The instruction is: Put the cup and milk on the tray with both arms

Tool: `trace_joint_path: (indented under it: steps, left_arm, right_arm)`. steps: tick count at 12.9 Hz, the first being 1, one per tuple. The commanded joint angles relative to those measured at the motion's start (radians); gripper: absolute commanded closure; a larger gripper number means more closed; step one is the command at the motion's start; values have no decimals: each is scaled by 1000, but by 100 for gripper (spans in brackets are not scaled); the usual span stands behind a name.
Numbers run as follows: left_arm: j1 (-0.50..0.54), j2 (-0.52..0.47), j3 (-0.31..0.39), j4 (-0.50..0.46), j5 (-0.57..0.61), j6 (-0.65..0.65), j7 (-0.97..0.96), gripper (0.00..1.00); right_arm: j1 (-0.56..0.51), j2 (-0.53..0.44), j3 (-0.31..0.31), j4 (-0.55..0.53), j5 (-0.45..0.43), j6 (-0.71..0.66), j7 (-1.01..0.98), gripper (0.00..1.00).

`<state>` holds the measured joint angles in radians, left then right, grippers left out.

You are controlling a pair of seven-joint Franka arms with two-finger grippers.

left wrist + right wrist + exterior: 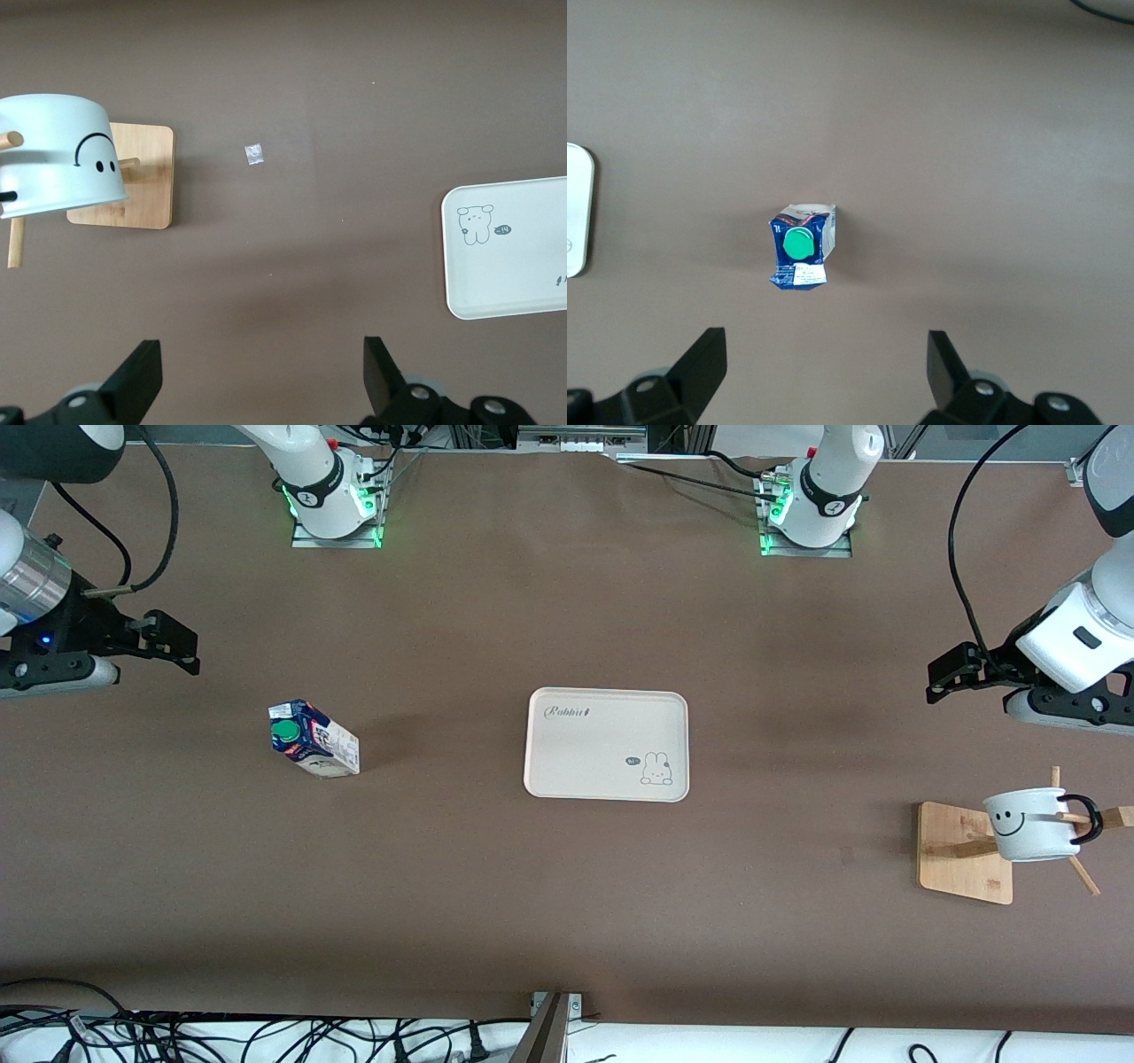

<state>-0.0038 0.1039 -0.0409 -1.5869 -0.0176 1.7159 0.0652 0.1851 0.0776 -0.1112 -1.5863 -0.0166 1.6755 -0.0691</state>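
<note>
The cream tray (pixel 585 757) lies mid-table and holds nothing. The milk carton (pixel 314 740) stands upright toward the right arm's end of the table. The white smiley cup (pixel 1028 825) hangs on its side on a peg of a wooden rack (pixel 961 859) toward the left arm's end. My left gripper (pixel 941 679) is open and empty over bare table beside the rack. Its wrist view shows the gripper (pixel 263 372), the cup (pixel 53 159) and the tray (pixel 514 266). My right gripper (pixel 182 646) is open and empty over bare table beside the milk. Its wrist view shows the gripper (pixel 827 367) and the milk (pixel 802 248).
The rack's square wooden base (pixel 146 177) and its pegs stick out around the cup. A small pale scrap (pixel 255 154) lies on the brown table between rack and tray. Cables run along the table's near edge (pixel 266 1036).
</note>
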Motion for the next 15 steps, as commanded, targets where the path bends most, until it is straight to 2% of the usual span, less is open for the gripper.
trace_joint_path:
  steps: [1,4,8,10,13,15]
  left_arm:
    - [-4,20,-2,44,7,-33,-2,0]
    - [-4,32,-1,70,7,-38,-1,0]
    - [-7,66,-4,145,45,-101,1,0]
    - [1,65,-1,118,47,-95,-92,0]
    - [1,65,-2,98,48,-81,-298,0]
    - [2,51,-2,56,48,-26,-376,0]
  right_arm:
    - [-10,37,4,-1,-8,0,-14,0]
    - [0,94,5,-35,44,4,-81,0]
    - [2,123,13,-265,72,304,-74,0]
    - [8,140,33,-303,86,357,-64,0]
    - [11,157,36,-308,122,360,-49,0]
    - [27,159,36,-331,122,386,-46,0]
